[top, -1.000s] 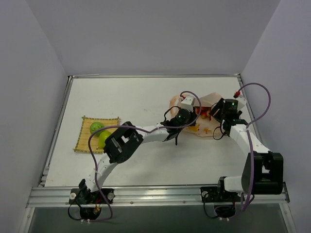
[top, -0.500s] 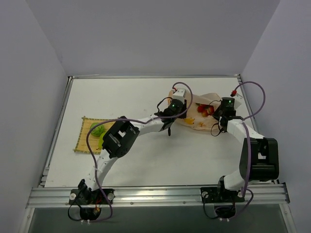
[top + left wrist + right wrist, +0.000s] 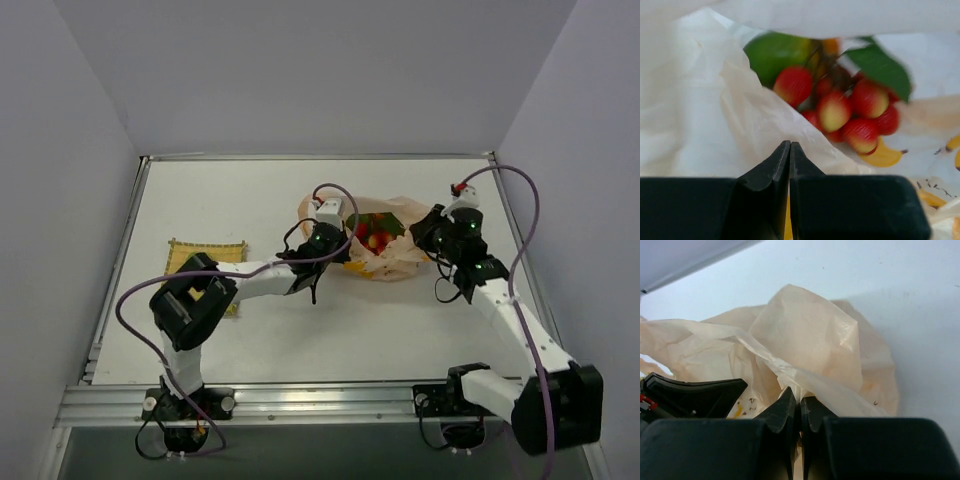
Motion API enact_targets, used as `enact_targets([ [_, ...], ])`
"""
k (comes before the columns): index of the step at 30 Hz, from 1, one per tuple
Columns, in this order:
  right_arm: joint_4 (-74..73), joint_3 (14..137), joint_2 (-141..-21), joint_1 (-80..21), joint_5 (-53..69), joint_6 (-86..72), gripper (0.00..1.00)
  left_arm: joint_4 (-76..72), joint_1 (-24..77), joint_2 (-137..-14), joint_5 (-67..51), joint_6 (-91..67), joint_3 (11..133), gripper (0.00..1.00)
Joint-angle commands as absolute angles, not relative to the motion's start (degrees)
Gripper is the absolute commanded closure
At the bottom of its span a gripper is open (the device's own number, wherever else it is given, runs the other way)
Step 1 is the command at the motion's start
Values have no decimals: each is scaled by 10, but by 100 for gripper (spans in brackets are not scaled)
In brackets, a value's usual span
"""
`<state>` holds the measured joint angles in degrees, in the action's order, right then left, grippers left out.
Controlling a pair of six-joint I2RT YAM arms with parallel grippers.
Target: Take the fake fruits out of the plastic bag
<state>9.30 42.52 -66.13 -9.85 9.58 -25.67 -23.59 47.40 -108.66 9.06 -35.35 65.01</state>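
Note:
The peach plastic bag (image 3: 392, 262) lies at the table's back centre, stretched between my two grippers. My left gripper (image 3: 343, 243) is shut on its left edge and the right gripper (image 3: 428, 240) is shut on its right edge. Through the bag's mouth, the left wrist view shows a red berry bunch (image 3: 850, 107) with a dark green leaf (image 3: 880, 67) and a green fruit (image 3: 777, 52) behind it. The left gripper (image 3: 790, 146) pinches the film just in front of them. In the right wrist view, a crinkled fold of the bag (image 3: 805, 335) runs down into the right gripper (image 3: 800, 401).
A yellow woven mat (image 3: 195, 255) lies at the left, partly covered by my left arm's elbow (image 3: 190, 300). Grey walls close the table on three sides. The right arm's purple cable (image 3: 525, 215) loops over the table's right edge.
Both grippers have shut on the bag and carried it left. The bag's mouth now gapes, showing the berries. My left elbow swung left over the mat.

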Motion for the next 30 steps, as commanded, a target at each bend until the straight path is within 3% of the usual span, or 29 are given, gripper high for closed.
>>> enact_targets([
  [1,52,373,-568,-89,71,-282,100,-276,483,-1017,105,-374,622,98],
  [9,65,278,-597,-22,28,-338,100,-249,484,-1030,101,-364,622,94],
  [14,64,272,-579,-20,-19,-334,99,-247,469,-1066,89,-352,649,71],
  [15,64,272,-578,-20,-25,-327,94,-248,467,-1070,84,-350,657,63],
  [17,59,281,-581,-20,-14,-317,78,-250,465,-1079,66,-341,679,58],
  [18,54,286,-580,-21,-8,-312,56,-251,466,-1079,62,-337,684,53],
  [21,34,302,-549,-46,14,-299,29,-256,467,-1065,48,-335,680,49],
  [30,4,379,-508,-158,68,-282,30,-246,469,-1057,64,-322,674,48],
])
